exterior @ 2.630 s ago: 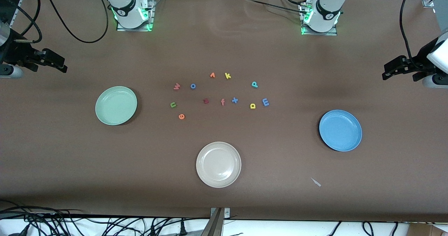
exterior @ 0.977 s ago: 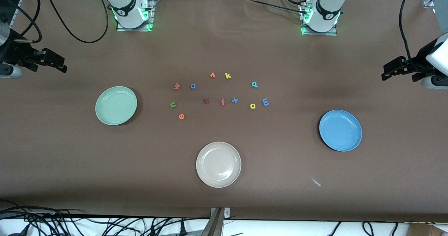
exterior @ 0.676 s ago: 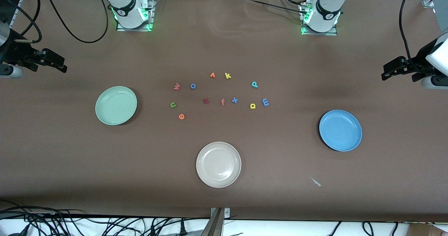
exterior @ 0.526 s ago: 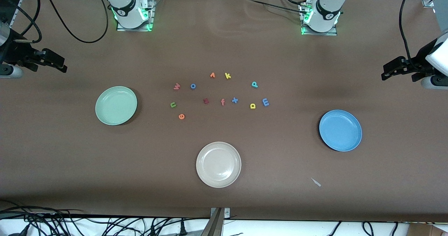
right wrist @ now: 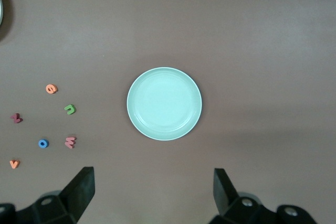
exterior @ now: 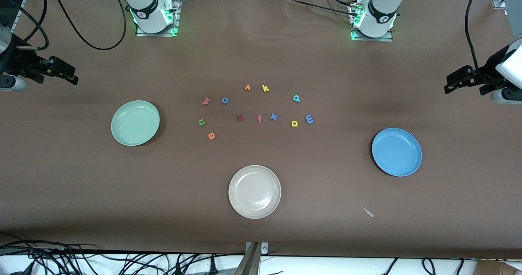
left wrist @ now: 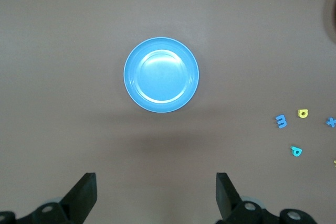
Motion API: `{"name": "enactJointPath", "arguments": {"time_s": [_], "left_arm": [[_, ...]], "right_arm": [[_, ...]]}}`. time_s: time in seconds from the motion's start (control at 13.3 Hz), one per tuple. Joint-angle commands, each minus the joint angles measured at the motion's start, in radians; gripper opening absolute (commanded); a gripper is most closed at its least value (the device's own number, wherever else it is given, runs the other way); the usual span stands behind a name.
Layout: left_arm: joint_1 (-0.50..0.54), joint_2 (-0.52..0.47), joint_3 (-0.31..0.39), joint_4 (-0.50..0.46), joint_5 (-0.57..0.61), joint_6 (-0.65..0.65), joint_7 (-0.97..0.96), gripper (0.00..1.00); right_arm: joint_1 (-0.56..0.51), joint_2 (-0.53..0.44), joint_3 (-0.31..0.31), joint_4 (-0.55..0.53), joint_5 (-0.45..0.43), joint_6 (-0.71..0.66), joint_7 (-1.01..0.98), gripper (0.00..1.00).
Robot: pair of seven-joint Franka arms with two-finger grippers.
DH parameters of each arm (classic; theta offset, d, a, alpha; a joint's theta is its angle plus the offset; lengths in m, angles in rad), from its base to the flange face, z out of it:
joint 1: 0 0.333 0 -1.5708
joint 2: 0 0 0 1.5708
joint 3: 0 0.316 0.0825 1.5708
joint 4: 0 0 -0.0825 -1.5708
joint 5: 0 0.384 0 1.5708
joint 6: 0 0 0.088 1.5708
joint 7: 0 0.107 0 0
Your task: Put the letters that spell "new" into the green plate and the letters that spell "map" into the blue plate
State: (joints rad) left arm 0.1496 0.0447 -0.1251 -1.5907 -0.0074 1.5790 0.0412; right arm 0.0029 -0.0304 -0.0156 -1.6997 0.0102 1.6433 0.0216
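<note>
The green n (exterior: 202,122), orange e (exterior: 211,135) and pinkish-red w (exterior: 206,100) lie on the table near the empty green plate (exterior: 135,123). The blue m (exterior: 309,119), yellow a (exterior: 294,123) and teal p (exterior: 297,98) lie toward the empty blue plate (exterior: 396,151). My right gripper (right wrist: 153,190) hangs open and empty high above the table at the right arm's end, looking down on the green plate (right wrist: 164,103). My left gripper (left wrist: 156,192) hangs open and empty at the left arm's end, over the table beside the blue plate (left wrist: 161,74).
Other letters lie among them: a blue o (exterior: 224,100), dark red z (exterior: 239,118), blue x (exterior: 273,116), yellow k (exterior: 265,88) and two orange ones. A beige-white plate (exterior: 255,191) sits nearest the front camera. A small paper scrap (exterior: 368,212) lies near it.
</note>
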Motion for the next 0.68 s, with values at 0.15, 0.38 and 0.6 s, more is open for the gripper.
{"name": "enactJointPath", "arguments": {"time_s": [0.15, 0.38, 0.6], "left_arm": [[0.001, -0.003, 0.001, 0.003, -0.029, -0.013, 0.002, 1.00], [0.001, -0.003, 0.001, 0.003, -0.029, -0.013, 0.002, 1.00], [0.001, -0.003, 0.001, 0.003, -0.029, -0.014, 0.002, 1.00]], "right_arm": [[-0.004, -0.011, 0.002, -0.003, 0.013, -0.011, -0.017, 1.00], [-0.004, -0.011, 0.002, -0.005, 0.013, -0.011, -0.011, 1.00], [-0.004, -0.011, 0.002, -0.003, 0.013, -0.020, -0.009, 1.00]]}}
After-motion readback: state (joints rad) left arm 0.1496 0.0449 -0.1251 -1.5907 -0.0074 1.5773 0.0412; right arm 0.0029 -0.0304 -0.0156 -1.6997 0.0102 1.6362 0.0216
